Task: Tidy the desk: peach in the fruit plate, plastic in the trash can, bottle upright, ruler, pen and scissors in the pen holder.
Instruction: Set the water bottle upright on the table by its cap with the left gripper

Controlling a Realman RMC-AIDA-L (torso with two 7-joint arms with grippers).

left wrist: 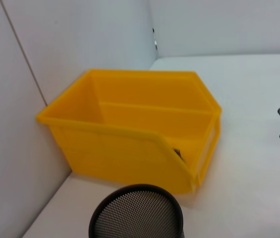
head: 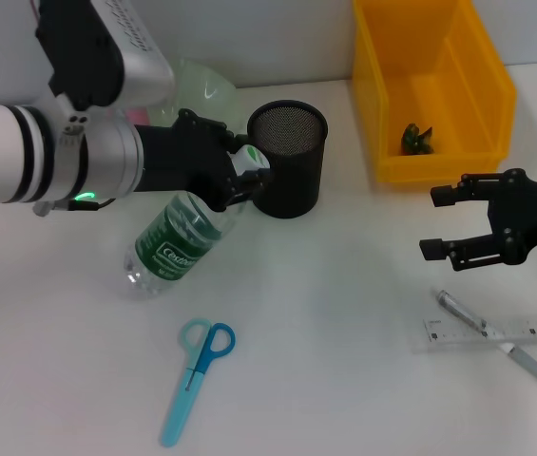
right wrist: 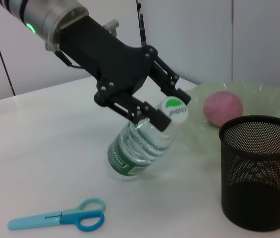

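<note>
We've got the bottle (head: 181, 242) tilted just left of the pen holder (head: 289, 158), scissors (head: 197, 378) in front — bin (head: 430, 85) right, pen (head: 501, 339) crossing the ruler (head: 496, 332) front-right.

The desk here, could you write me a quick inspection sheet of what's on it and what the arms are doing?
Surface: white desk.
Job's things: bottle tilted, neck in left gripper; peach on fruit plate; scissors, pen and ruler lying flat; pen holder empty; something green in yellow bin.
Clutter: nothing seen.
Grippers: left shut on bottle; right gripper open, above the desk near the pen.
Cables: nothing seen.
Surroundings: white walls.
</note>
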